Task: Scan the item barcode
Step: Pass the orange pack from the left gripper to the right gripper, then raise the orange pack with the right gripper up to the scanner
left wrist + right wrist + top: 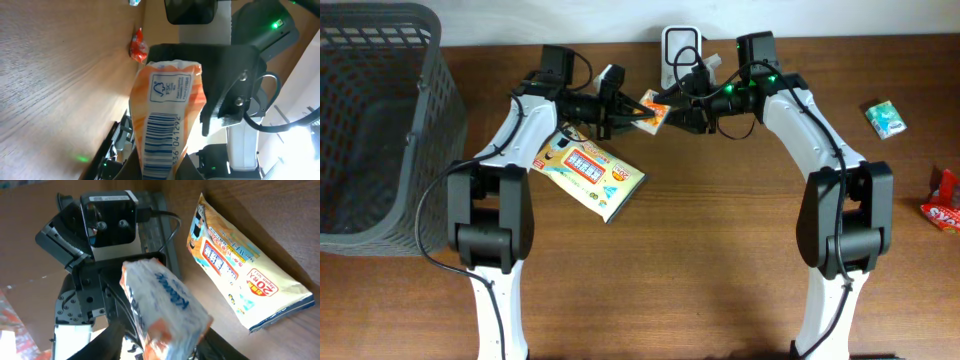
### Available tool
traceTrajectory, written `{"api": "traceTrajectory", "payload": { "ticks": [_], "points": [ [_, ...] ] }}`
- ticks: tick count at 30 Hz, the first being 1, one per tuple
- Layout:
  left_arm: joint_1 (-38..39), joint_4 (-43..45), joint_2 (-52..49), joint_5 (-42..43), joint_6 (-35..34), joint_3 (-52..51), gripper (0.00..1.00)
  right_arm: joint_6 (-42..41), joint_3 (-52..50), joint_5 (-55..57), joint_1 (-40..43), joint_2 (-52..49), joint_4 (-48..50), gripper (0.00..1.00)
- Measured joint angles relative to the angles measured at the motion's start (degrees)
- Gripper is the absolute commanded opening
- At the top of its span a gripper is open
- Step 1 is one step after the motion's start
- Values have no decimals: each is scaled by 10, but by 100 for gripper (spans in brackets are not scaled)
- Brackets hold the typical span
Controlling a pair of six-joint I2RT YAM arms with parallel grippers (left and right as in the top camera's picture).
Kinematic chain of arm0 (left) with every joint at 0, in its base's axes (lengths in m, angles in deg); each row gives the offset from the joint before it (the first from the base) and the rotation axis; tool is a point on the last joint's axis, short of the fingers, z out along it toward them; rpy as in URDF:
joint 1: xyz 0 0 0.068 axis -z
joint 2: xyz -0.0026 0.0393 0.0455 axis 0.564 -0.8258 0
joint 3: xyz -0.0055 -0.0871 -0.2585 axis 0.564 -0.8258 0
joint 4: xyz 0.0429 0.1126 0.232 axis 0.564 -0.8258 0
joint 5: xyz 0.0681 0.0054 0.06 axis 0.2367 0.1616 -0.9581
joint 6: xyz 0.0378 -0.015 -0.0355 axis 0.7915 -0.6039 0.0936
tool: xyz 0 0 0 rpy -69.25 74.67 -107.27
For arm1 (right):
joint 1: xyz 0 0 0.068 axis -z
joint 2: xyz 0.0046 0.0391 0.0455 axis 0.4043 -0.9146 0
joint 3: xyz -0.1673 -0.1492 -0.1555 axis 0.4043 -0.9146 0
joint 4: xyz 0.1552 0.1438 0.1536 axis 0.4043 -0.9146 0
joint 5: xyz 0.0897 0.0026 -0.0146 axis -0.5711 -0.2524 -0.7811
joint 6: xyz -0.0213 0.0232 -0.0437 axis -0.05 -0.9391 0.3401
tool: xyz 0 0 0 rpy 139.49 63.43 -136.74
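Note:
An orange and white tissue packet [653, 110] hangs above the table between the two arms, near the back middle. My left gripper [632, 112] is shut on one end of it. In the left wrist view the packet [167, 110] stands up from the gripper [159, 167] with its barcode facing the camera. My right gripper [672, 110] meets it from the other side. In the right wrist view the blurred packet [162, 300] lies between that gripper's fingers [225, 345]; one finger touches it, the other is just beside it. A white scanner-like device [680, 50] stands right behind.
A dark mesh basket [380, 130] fills the left side. A yellow flat pack [588, 170] lies under the left arm and shows in the right wrist view too [245, 270]. A green packet [885, 120] and a red packet [942, 202] lie at the far right.

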Motion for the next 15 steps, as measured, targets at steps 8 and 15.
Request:
{"api": "traceTrajectory", "payload": {
  "ticks": [8, 15],
  "points": [
    [0, 0, 0, -6, 0, 0, 9, -3, 0, 0, 0, 0, 0, 35],
    [-1, 0, 0, -6, 0, 0, 13, -6, 0, 2, 0, 0, 0, 11]
  ]
}}
